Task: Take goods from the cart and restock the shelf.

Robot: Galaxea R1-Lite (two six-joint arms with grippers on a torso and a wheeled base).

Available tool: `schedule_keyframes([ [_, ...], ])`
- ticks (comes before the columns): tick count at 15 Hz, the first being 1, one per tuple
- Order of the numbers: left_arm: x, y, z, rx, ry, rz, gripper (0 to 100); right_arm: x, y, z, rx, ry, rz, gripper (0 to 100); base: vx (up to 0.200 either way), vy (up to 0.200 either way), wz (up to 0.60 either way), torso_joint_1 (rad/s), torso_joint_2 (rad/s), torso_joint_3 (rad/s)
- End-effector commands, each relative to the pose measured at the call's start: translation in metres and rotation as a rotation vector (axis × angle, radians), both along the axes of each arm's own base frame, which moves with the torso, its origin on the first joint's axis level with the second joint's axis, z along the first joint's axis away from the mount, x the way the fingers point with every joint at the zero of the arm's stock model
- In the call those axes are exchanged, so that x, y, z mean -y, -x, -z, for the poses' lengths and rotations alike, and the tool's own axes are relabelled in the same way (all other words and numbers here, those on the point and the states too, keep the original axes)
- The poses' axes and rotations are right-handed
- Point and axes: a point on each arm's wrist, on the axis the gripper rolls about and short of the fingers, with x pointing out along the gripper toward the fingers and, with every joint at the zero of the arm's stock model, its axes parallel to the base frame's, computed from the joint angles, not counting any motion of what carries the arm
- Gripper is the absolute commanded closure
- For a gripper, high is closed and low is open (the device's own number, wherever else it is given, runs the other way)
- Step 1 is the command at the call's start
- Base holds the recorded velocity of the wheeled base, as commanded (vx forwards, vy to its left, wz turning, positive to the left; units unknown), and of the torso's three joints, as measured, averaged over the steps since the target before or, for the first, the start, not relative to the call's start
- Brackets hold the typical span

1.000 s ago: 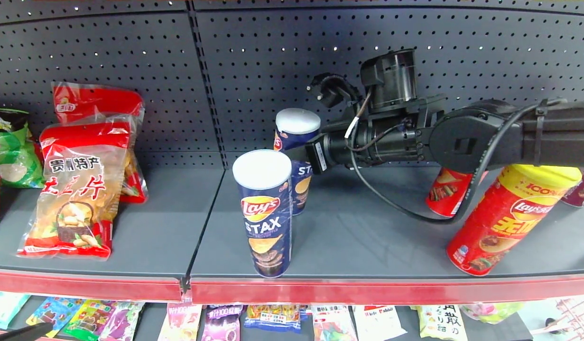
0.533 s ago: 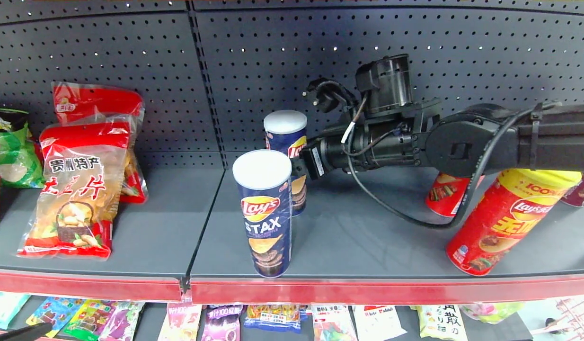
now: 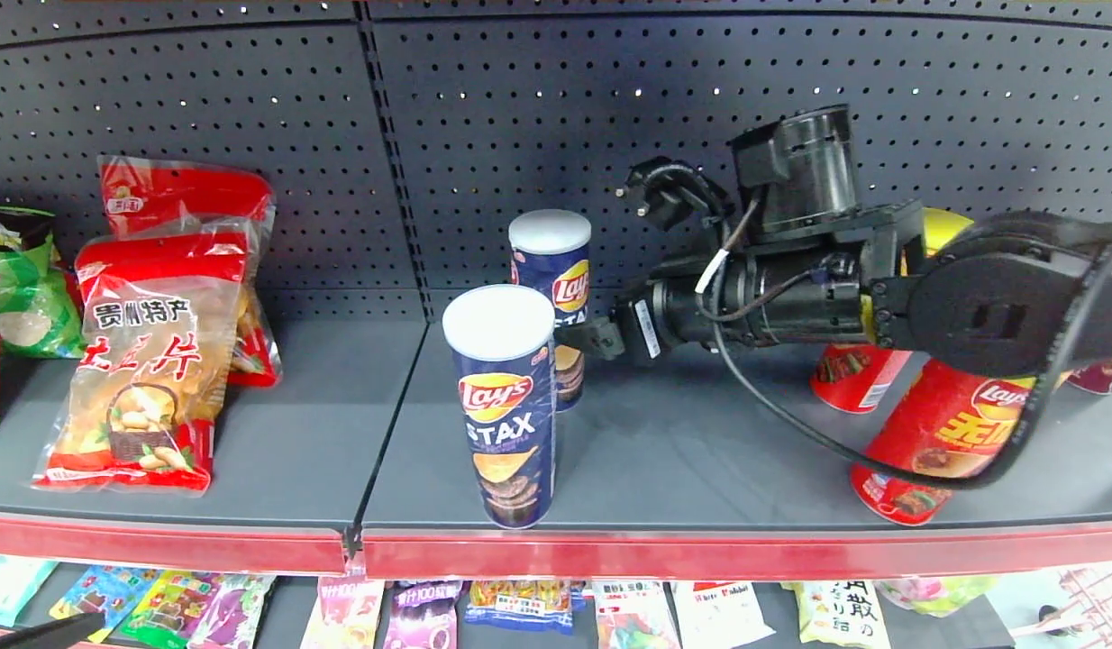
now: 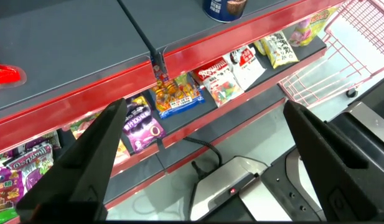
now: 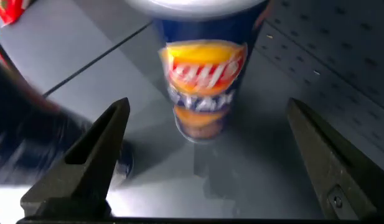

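blue chip can at the back (image 3: pixel 551 297), where is it standing?

it is standing upright on the grey shelf (image 3: pixel 700 451), close to the pegboard back (image 3: pixel 520 117); a second blue can, the front can (image 3: pixel 505 406), is standing upright near the shelf's red front edge, just ahead of it and slightly toward the robot's left; the two are sitting near each other, and i cannot tell whether they are touching

and the right gripper (image 3: pixel 581 337), what is it doing?

it is hovering at mid height just beside the can at the back, on the robot's right; its fingers (image 5: pixel 86 162) are standing wide apart and gripping nothing; in the right wrist view the can is sitting beyond the tips, centred on the gap, apart from both fingers

is the left gripper (image 4: pixel 204 109) carrying anything?

no; its jaws are gaping wide; it is hanging low in front of the shelving, facing the snack packets (image 4: pixel 179 93) on the lower shelf, with the pink wire cart (image 4: pixel 360 37) standing near

what else is sitting on the grey shelf?

two red chip cans (image 3: pixel 943 433) are standing toward the robot's right, partly hidden behind the right arm; red snack bags (image 3: pixel 150 379) are leaning at the left, with a green bag (image 3: pixel 24 297) just beside them at the edge
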Motion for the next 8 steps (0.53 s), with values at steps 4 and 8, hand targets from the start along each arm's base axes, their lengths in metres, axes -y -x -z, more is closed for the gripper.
schedule_keyframes([
  [4,0.006,-0.017,-0.006,-0.055,-0.015,-0.009,0,0.045,0.051,-0.034,0.084,-0.051,0.05,0,0.0,0.0,0.0,0.0,0.0,0.0],
  [8,0.01,-0.028,-0.006,-0.077,-0.02,-0.023,0,0.062,0.08,-0.044,0.114,-0.07,0.033,0,0.0,0.0,0.0,0.0,0.0,0.0],
])
